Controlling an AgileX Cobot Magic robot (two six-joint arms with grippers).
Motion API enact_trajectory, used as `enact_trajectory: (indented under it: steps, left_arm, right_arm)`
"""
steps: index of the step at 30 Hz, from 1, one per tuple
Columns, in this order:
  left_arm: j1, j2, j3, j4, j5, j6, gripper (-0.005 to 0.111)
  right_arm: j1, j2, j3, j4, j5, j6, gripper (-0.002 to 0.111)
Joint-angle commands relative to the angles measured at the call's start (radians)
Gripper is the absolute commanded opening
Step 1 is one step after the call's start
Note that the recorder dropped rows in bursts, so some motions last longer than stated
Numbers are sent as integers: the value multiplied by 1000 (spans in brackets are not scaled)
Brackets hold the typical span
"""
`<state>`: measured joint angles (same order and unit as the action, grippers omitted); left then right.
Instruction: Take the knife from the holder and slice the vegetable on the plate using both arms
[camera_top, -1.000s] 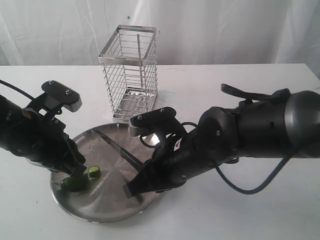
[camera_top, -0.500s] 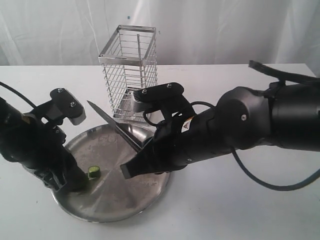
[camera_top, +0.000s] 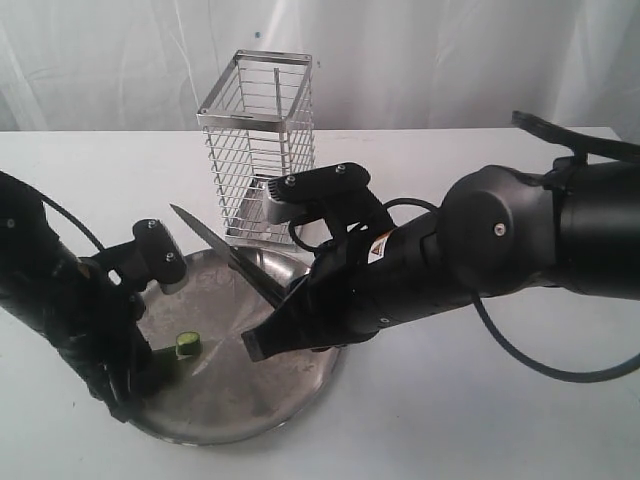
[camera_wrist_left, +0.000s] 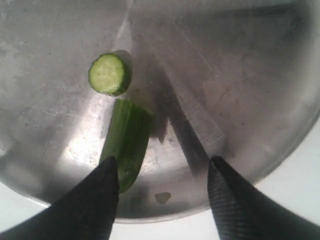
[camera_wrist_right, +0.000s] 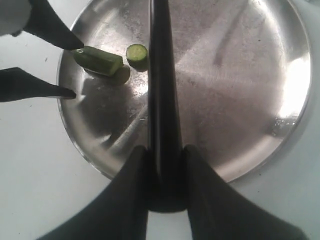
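The steel plate (camera_top: 245, 405) holds the vegetable in two pieces: a round slice (camera_top: 186, 345) and a longer dark-green piece (camera_wrist_left: 127, 137) beside it. My left gripper (camera_wrist_left: 162, 167) is open at the plate's near rim, one fingertip at the long piece's end. The left gripper (camera_top: 135, 385) hides most of that piece in the exterior view. My right gripper (camera_wrist_right: 165, 150) is shut on the black knife (camera_wrist_right: 160, 75) by its handle. The knife (camera_top: 215, 245) hangs above the plate (camera_wrist_right: 240, 100), its tip raised toward the holder. The slice (camera_wrist_right: 136, 52) lies just beside the blade line.
The chrome wire holder (camera_top: 258, 140) stands behind the plate on the white table (camera_top: 480, 420). The right arm (camera_top: 520, 250) spans the right half of the table. A white curtain (camera_top: 450, 60) hangs behind.
The right gripper lifted the knife off the plate, blade tip up. The left gripper opened off the long vegetable piece and drew back toward the plate's near rim.
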<state>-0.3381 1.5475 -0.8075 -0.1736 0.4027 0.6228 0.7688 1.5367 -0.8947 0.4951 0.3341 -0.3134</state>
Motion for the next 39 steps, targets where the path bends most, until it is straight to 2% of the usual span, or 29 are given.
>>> enact_trajectory:
  steps: [1,9,12,14,16,17,19,22,25,27,31,33,36,39]
  left_arm:
    - [-3,59,8,35,-71,13,58]
    - [-3,132,8,81,-130,9,55]
    - [-3,163,8,81,-108,-1,39]
    - [-3,170,3,81,-119,-83,17]
    - [-3,147,-36,74,-96,-222,7]
    - [-3,135,-59,74,-65,-246,6]
    - [-3,99,-117,65,20,-254,8]
    - [-8,75,-158,-108,65,-190,16]
    - [-38,106,-158,-316,52,-66,23]
    - [-72,140,-158,-384,-12,-61,23]
    - [-95,247,-158,-431,-86,-71,23]
    - [-95,260,-158,-456,-122,-71,30]
    - [-95,237,-160,-475,-117,-71,50]
    - [-93,201,-160,-467,-89,-67,56]
  right_arm:
    - [-2,-11,-2,-1,-3,3,0]
    - [-2,-11,-2,-1,-13,3,0]
    - [-2,-11,-2,-1,-20,3,0]
    - [-2,-11,-2,-1,-20,3,0]
    - [-2,-11,-2,-1,-20,3,0]
    - [-2,-11,-2,-3,-22,3,0]
    - [-2,-11,-2,-7,-26,3,0]
    - [-7,-18,-2,-25,-58,3,0]
    - [-62,-57,-2,-29,-16,6,0]
    - [-106,-84,-2,-88,50,39,0]
    - [-145,-115,-1,-282,207,178,0]
    - [-145,-122,-1,-308,248,200,0]
    - [-145,-126,-1,-309,264,198,0]
    - [-145,-127,-1,-313,276,198,0]
